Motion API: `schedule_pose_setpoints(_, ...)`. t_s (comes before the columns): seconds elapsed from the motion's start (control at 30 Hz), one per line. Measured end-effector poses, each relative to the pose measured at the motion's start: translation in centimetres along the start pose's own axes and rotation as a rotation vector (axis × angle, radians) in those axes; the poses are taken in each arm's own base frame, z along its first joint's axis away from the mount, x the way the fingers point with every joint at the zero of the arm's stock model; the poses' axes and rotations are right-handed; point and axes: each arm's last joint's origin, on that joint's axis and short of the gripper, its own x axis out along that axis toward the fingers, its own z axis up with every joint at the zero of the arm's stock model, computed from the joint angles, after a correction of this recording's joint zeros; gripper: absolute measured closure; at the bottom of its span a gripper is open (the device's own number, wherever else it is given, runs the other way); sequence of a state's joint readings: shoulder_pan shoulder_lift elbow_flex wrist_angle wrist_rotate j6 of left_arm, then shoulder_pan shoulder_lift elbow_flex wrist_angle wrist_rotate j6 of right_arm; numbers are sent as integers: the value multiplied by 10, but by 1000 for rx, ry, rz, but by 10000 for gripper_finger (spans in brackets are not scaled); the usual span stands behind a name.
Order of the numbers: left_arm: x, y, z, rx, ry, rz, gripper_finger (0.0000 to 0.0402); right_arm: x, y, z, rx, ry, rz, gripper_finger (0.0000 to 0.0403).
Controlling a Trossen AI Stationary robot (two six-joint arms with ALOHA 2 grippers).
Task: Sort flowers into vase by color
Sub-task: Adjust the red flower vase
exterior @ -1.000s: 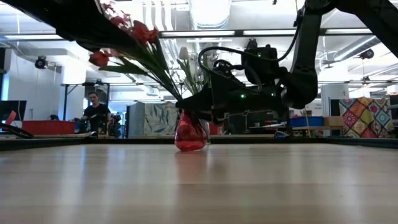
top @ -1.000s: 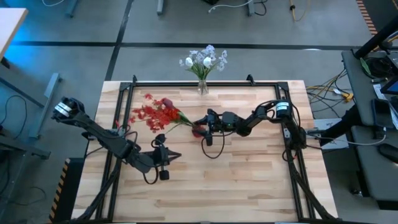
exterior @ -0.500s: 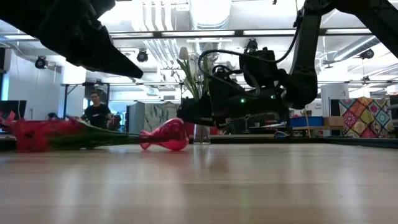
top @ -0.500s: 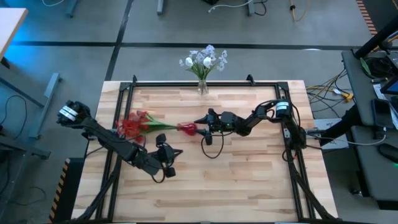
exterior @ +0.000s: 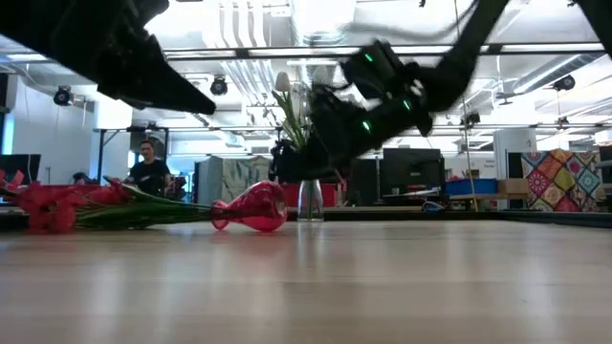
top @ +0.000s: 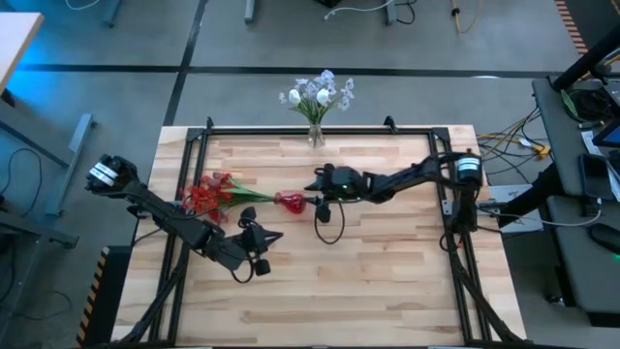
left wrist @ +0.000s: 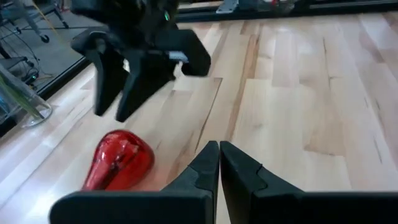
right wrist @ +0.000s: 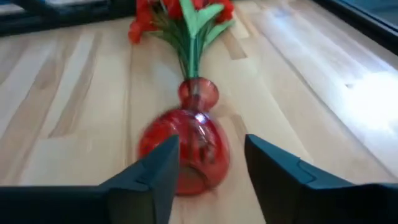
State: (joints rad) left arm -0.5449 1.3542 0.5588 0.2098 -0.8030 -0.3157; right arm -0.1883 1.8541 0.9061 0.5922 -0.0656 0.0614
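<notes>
Jaws of the right gripper stand apart just behind the red vase, which lies on its side on the bench. Red flowers stick out of its neck, flat on the wood. Left gripper jaws are pressed together near the vase, and white flowers stand in a clear vase at the far bench edge.

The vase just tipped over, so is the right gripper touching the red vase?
Apart. The low view shows the right gripper raised above the lying red vase, with background visible between them.

table: pale wood planks | on it: red vase toppled, red flowers; clear vase upright
</notes>
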Motion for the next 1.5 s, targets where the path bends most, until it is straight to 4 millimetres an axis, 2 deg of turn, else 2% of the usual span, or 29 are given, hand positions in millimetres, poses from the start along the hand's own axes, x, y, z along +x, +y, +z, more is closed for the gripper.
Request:
schedule_pose_setpoints(0.13,-4,7,-12,-49,-53,-35,402,4,6,40,-18,123,-8,192)
schedule_pose_setpoints(0.23,-11,15,-18,-84,-122,-118,402,15,5,63,-18,209,-19,170)
schedule_pose_setpoints(0.37,-24,28,-27,-137,-207,-212,402,42,5,77,-28,320,-21,150)
schedule_pose_setpoints(0.63,-46,49,-43,-194,-285,-276,402,103,1,78,-52,492,-14,137)
schedule_pose_setpoints(0.87,-49,53,-46,-178,-297,-282,402,134,-2,75,-52,604,-30,149)
schedule_pose_setpoints(1.03,-49,51,-45,-163,-295,-285,402,146,-3,72,-64,656,-25,173)
schedule_pose_setpoints(1.2,-49,51,-45,-168,-295,-286,402,149,-4,69,-68,686,-14,226)
schedule_pose_setpoints(1.37,-49,51,-45,-169,-297,-287,402,147,-4,71,-101,683,1,226)
schedule_pose_setpoints(1.5,-49,51,-45,-166,-297,-286,402,149,1,80,-150,613,22,226)
